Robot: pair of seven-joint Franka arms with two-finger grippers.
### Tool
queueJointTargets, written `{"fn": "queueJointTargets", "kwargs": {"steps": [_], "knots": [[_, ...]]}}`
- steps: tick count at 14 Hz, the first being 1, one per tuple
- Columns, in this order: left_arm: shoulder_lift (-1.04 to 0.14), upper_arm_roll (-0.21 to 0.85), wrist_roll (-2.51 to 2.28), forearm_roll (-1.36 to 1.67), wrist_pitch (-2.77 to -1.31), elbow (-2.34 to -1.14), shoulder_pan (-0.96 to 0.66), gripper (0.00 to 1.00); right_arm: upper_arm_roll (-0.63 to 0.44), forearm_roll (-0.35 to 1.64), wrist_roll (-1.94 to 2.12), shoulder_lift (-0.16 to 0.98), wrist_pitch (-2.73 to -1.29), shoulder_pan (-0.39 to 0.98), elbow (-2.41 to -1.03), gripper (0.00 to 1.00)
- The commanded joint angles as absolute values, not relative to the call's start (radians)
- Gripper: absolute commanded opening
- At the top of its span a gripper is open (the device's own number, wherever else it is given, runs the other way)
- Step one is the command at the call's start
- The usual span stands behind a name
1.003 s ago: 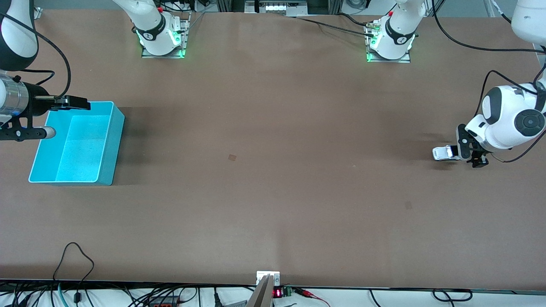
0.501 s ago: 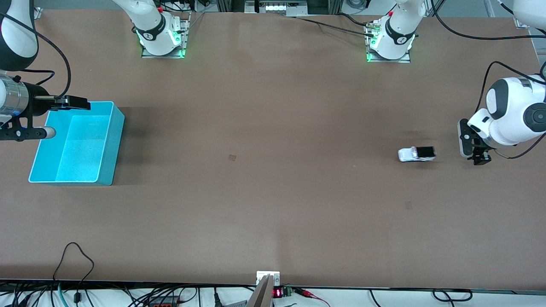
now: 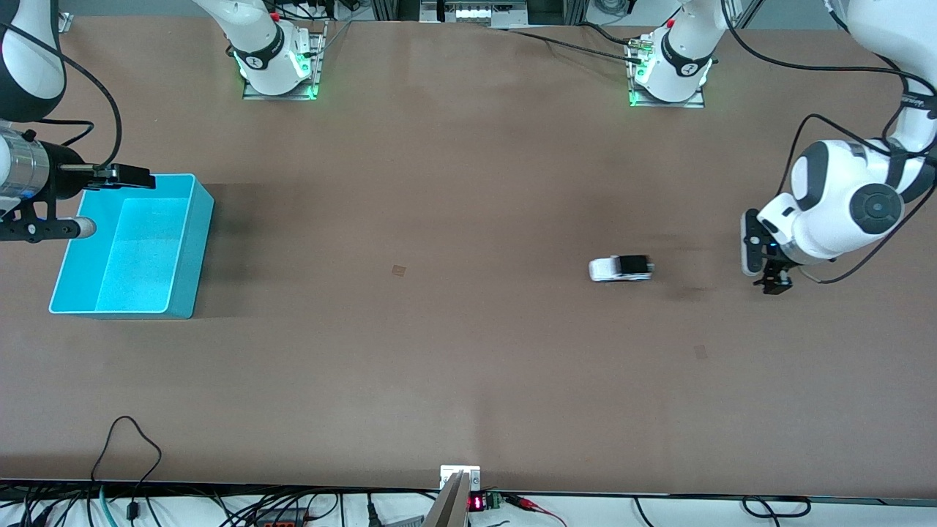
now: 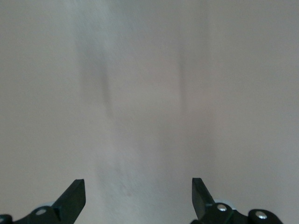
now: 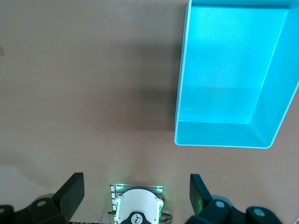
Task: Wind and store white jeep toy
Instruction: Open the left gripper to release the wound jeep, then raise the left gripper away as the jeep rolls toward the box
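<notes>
The white jeep toy, with its black rear panel, stands free on the bare table between the middle and the left arm's end. My left gripper hangs open well above the table beside the jeep, on the side of the left arm's end, about a hand's width from it. In the left wrist view the left gripper shows only bare tabletop between its fingers. My right gripper waits open and empty over the rim of the cyan bin. In the right wrist view the right gripper is open and the cyan bin holds nothing.
The cyan bin stands at the right arm's end of the table. The two arm bases sit along the edge farthest from the front camera. Cables lie at the table's edge nearest the front camera.
The jeep left the left gripper's fingers and rolled across the table toward the right arm's end. The left gripper followed a little the same way. The right arm has not moved.
</notes>
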State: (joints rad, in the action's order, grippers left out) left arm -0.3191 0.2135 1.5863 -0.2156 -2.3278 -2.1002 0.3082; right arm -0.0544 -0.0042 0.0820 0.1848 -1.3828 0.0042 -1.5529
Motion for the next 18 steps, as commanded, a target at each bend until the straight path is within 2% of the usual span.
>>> {"fn": "queueJointTargets", "kwargs": {"steps": [1, 6, 14, 18], "knots": [[-0.314, 0.209, 1.540, -0.192, -2.313, -2.065, 0.261, 1.00, -0.051, -0.002, 0.084, 0.183, -1.368, -0.002, -1.548, 1.00], [-0.345, 0.207, 1.208, -0.164, -2.319, -2.042, 0.164, 1.00, -0.051, -0.002, 0.084, 0.183, -1.368, -0.002, -1.548, 1.00], [-0.331, 0.207, 0.579, -0.147, -2.318, -1.988, 0.158, 1.00, -0.051, -0.002, 0.084, 0.183, -1.368, -0.002, -1.554, 1.00], [-0.285, 0.207, 0.274, -0.147, -2.316, -1.987, 0.135, 1.00, -0.051, 0.006, 0.083, 0.183, -1.354, -0.002, -1.554, 1.00]]}}
